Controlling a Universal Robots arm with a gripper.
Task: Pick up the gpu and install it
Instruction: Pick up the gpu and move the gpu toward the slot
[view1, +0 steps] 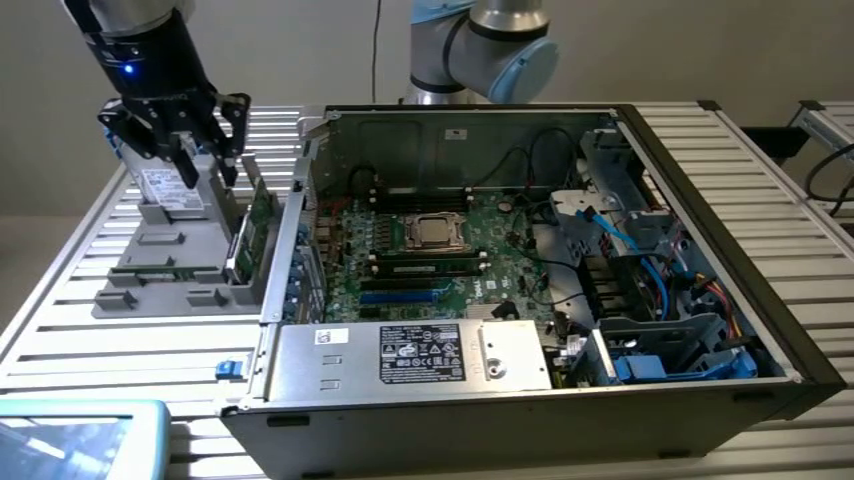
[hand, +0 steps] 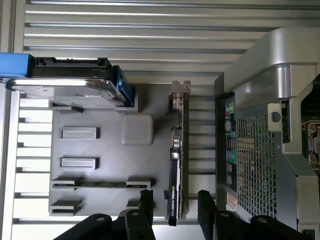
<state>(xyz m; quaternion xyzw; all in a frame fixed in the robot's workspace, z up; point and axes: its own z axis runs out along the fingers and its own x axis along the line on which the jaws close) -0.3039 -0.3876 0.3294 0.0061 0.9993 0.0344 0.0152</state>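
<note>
The gpu (view1: 251, 232) stood on edge in a slot of the grey holder (view1: 160, 262), on the holder's side nearest the PC case (view1: 694, 200), green board facing the case. In the wrist view the gpu (hand: 176, 165) showed edge-on w/ its metal bracket at one end and a black cover w/ a green logo at the other.

The pincer (view1: 207, 162) hung over the holder, above the gpu, toward its logo end. Its jaws were spread wide and gripped nothing. It wasn't touching the card. In the wrist view the pincer (hand: 176, 206) had its two black fingers (hand: 146, 202) apart, w/ the card's logo end seen in the gap between them.

The hard drive sat upright in the holder's other side, well apart from the gpu, white label showing. The case lay open just beside the holder, on the exterior view's right of it, motherboard (view1: 427, 255) exposed. Holder and case both rested on the slatted table (view1: 80, 335).
</note>
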